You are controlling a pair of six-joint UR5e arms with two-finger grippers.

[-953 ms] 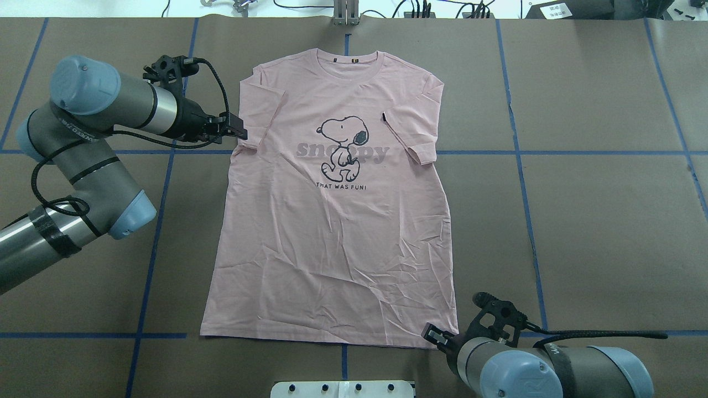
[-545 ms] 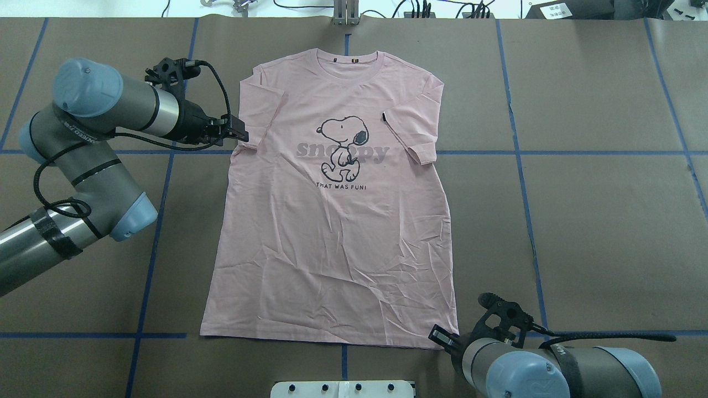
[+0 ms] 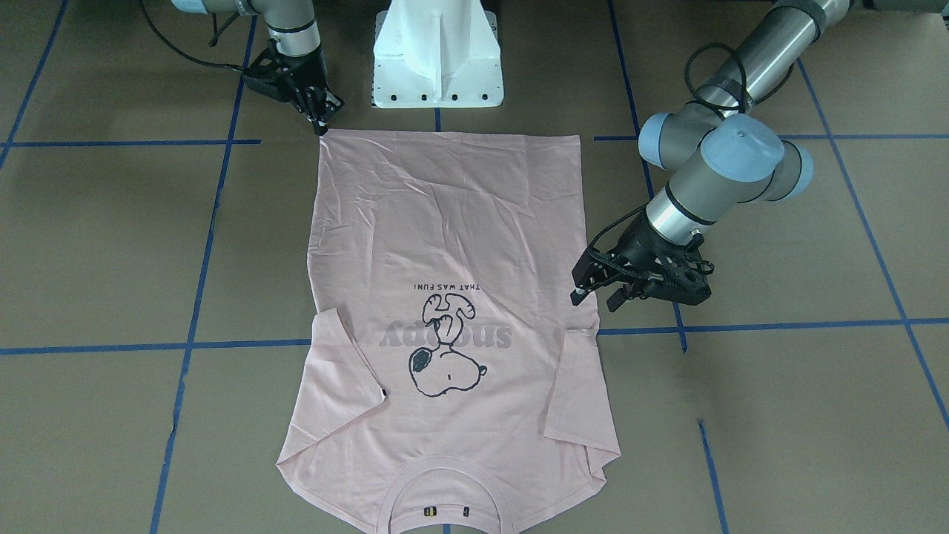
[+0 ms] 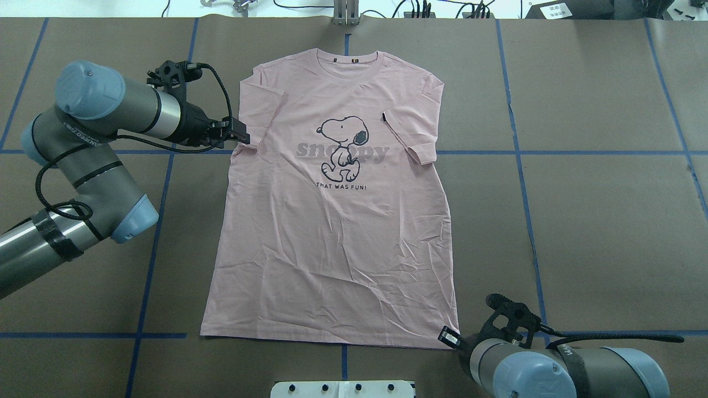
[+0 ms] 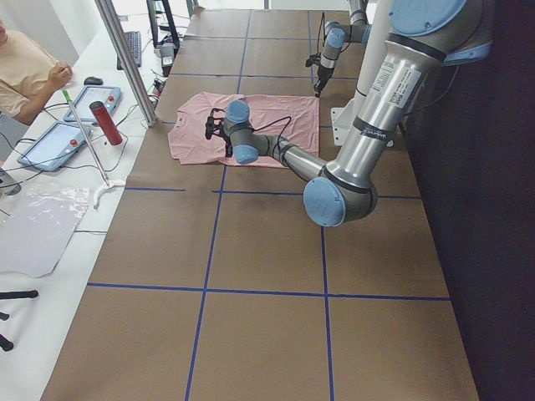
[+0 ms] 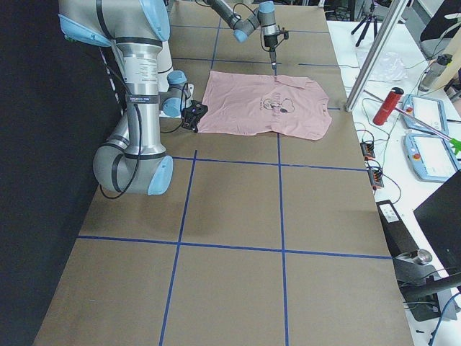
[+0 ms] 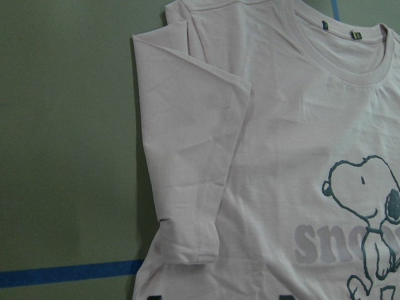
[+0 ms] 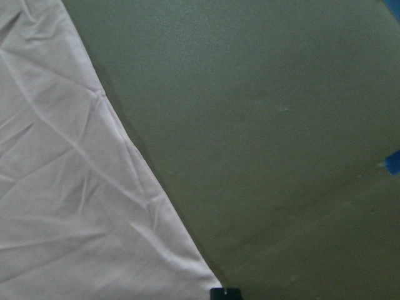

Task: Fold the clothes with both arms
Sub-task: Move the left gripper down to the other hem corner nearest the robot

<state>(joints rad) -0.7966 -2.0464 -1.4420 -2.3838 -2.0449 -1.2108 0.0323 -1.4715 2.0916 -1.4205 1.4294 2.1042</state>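
Note:
The pale pink T-shirt [image 4: 332,249] lies flat and print-up on the brown table, its collar [image 4: 348,59] on the far side and both sleeves folded in over the body. My left gripper [image 4: 239,135] is at the shirt's left edge just below the folded sleeve [image 7: 187,187]. It stands open [image 3: 593,291], low over the table. My right gripper [image 4: 447,336] sits at the near right hem corner [image 8: 206,278]. Its fingers look shut [image 3: 323,126], with their tip touching the corner. I cannot tell if cloth is between them.
The white pedestal [image 3: 437,59] stands just in front of the hem. Blue tape lines [image 4: 553,152] cross the brown table cover. A side bench beyond the collar holds a red bottle [image 5: 106,123] and tablets [image 5: 54,144], where a person [image 5: 21,71] sits. A metal post [image 5: 125,58] rises near the collar.
My left gripper has edged right and slightly down, up to the shirt's edge. My right gripper has slid right along the hem to the corner. The shirt has not moved.

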